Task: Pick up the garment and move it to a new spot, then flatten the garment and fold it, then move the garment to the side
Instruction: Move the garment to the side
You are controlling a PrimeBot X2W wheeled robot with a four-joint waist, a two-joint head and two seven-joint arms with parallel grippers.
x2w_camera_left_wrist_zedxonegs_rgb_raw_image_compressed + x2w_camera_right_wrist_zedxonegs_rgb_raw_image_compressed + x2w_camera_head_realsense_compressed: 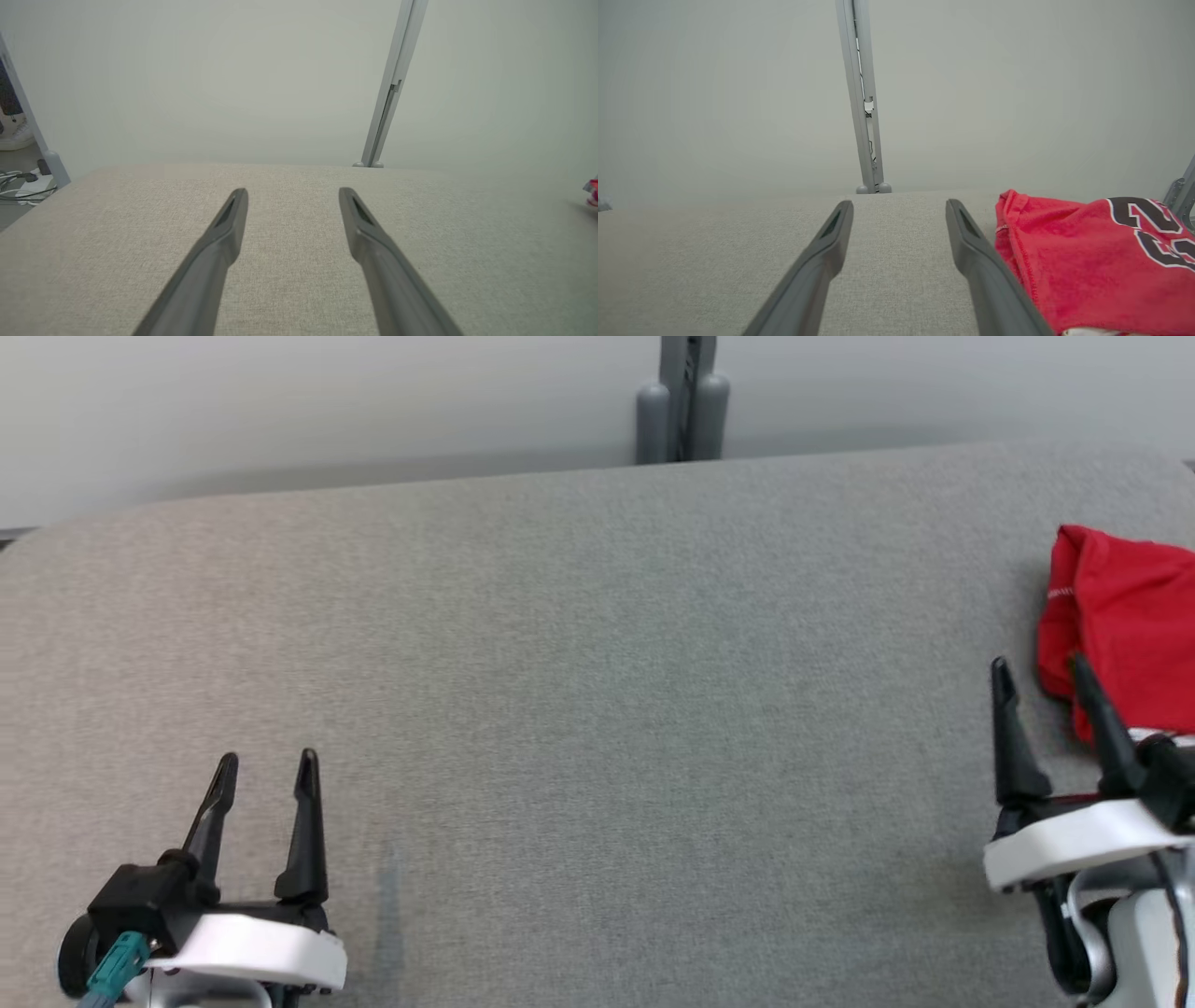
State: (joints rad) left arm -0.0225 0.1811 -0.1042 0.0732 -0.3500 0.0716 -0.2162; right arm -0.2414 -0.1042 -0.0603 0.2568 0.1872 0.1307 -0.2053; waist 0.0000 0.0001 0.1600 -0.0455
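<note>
Left gripper (pixel 268 756) and right gripper (pixel 1039 662) both hang spread, empty. Red garment (pixel 1125 616) lies folded near the table's (pixel 597 663) right end, just beside that gripper; I reckon a sideways nudge could push it off.

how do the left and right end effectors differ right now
The left end effector hangs over bare grey table, far from the red garment. The right end effector sits right beside the garment, one finger overlapping its edge in the head view. The left end effector also sits lower in that view than the right end effector. Both are open and empty.
</note>
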